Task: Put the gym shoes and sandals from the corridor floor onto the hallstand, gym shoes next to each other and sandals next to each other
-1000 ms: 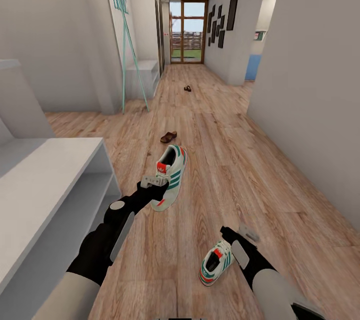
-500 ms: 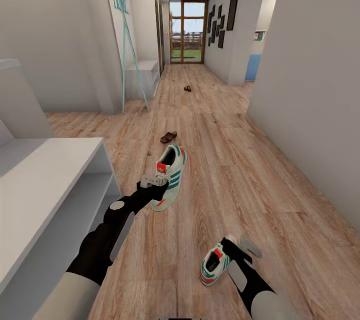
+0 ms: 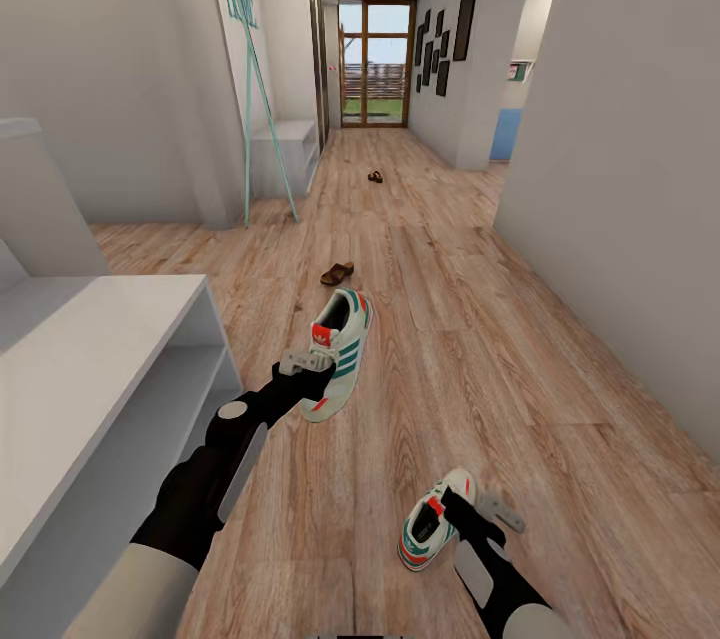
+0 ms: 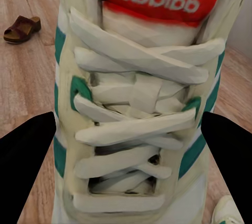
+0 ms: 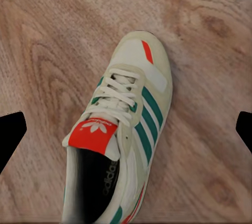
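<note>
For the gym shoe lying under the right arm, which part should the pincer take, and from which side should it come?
Grip this gym shoe across its upper near the laces, coming from above. It lies sole down on the corridor floor, and the right pincer hangs open over it, one finger on each long side. The open collar behind the red tongue looks like another hold.

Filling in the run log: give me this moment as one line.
left gripper: jaws around far gym shoe | right gripper: open over near gym shoe | both sandals on floor | hallstand: no shoes
</note>
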Robot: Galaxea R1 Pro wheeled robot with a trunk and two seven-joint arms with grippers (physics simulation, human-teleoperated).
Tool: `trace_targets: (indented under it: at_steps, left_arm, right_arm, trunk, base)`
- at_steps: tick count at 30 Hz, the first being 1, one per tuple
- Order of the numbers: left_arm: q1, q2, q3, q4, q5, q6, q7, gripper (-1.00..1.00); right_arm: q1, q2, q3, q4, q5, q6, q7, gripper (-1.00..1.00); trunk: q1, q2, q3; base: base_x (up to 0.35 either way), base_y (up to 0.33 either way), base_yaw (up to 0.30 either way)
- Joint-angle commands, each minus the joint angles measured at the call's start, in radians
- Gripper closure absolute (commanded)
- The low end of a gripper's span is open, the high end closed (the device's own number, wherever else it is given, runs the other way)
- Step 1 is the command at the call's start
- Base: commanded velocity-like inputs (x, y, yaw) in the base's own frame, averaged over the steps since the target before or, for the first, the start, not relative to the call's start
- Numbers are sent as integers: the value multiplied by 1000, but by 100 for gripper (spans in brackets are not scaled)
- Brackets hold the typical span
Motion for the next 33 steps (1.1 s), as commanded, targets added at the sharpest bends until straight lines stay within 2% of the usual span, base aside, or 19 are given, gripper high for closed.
trace_targets:
  at_steps: [1, 15, 33]
  left_arm:
    - [0, 0, 0, 0, 0, 0, 0, 100]
    - [-1, 1, 1, 0, 0, 1, 0, 100]
    - [-1, 1, 2, -1, 0, 7, -2, 100]
  right_arm:
    - [1, 1, 0, 0, 0, -1, 0, -100]
    - [4, 6, 19, 55, 6, -3, 6, -100]
    - [4, 6, 27, 66, 7, -3, 21, -100]
  trunk:
    - [0, 0, 0]
    - [0, 0, 0]
    - [0, 0, 0]
  base:
    - [0, 0, 0]
    - [0, 0, 0]
    - [0, 0, 0]
